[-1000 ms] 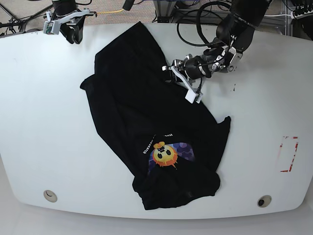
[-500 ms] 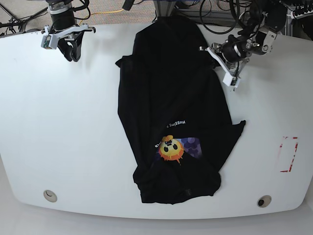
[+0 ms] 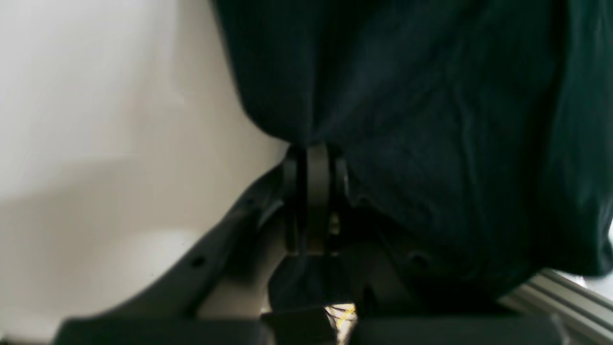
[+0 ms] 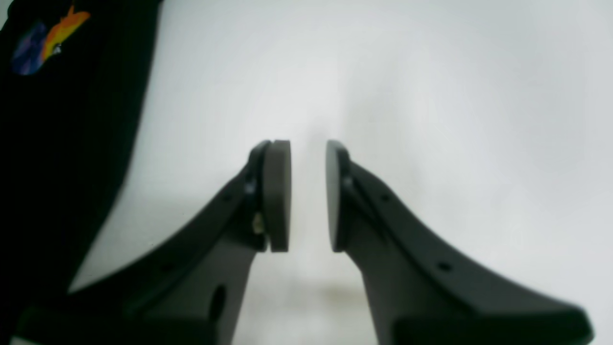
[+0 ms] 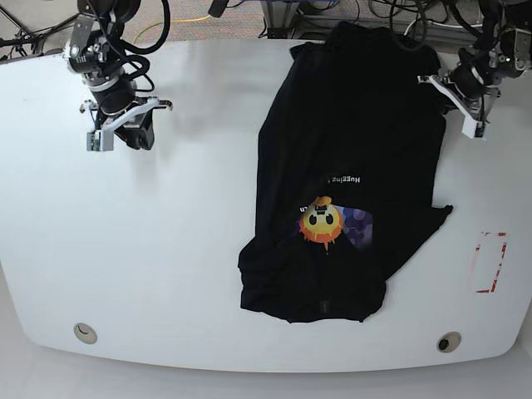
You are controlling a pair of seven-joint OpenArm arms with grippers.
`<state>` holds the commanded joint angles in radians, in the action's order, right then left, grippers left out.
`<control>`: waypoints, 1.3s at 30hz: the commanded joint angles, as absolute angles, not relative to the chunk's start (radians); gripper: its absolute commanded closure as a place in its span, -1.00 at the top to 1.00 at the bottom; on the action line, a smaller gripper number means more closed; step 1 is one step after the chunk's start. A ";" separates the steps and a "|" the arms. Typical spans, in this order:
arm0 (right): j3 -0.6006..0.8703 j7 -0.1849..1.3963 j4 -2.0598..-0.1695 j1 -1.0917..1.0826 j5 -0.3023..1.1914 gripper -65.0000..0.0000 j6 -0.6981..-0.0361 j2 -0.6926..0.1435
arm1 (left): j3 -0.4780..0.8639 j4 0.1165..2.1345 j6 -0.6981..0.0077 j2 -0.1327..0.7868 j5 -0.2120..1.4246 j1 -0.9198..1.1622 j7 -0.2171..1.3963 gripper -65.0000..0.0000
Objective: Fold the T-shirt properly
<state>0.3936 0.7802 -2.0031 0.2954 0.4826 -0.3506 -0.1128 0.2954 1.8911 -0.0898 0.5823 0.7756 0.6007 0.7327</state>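
Left gripper (image 5: 453,96) is clamped on the T-shirt (image 5: 345,166): in the left wrist view we see the pads (image 3: 317,191) pressed together with black cloth bunched right at their tips and draped over the right half of the frame. In the base view it sits at the upper right of the frame, at the shirt's right edge near the far side of the white table (image 5: 191,266).

Right gripper (image 5: 119,129) is at the upper left of the base frame, over bare tabletop, well apart from the shirt. Wrist view shows its fingers (image 4: 277,194) parted with a narrow gap and nothing between them.

We see the shirt lying lengthwise in the centre-right of the base frame, top end reaching the far table edge. Sun face print (image 5: 321,223), purple patch and white lettering face up near its middle.
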 joint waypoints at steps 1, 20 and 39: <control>0.374 0.800 -2.003 0.271 0.483 -0.61 -0.351 -0.114 | 0.312 1.888 -0.094 0.582 0.776 0.601 0.745 -1.00; -0.143 0.834 -1.704 -0.163 0.269 0.05 -0.484 -0.130 | 0.579 1.819 -0.148 0.613 0.776 0.542 0.917 -0.99; -0.392 0.515 -1.196 -0.410 0.004 0.05 -0.478 -0.035 | 0.553 1.816 -0.148 0.605 0.776 0.544 0.918 -0.99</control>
<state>-0.3920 0.5148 -1.1960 -0.4104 0.0038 -0.4780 -0.0345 0.5531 1.8159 -0.1481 0.6053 0.7756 0.5439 0.9183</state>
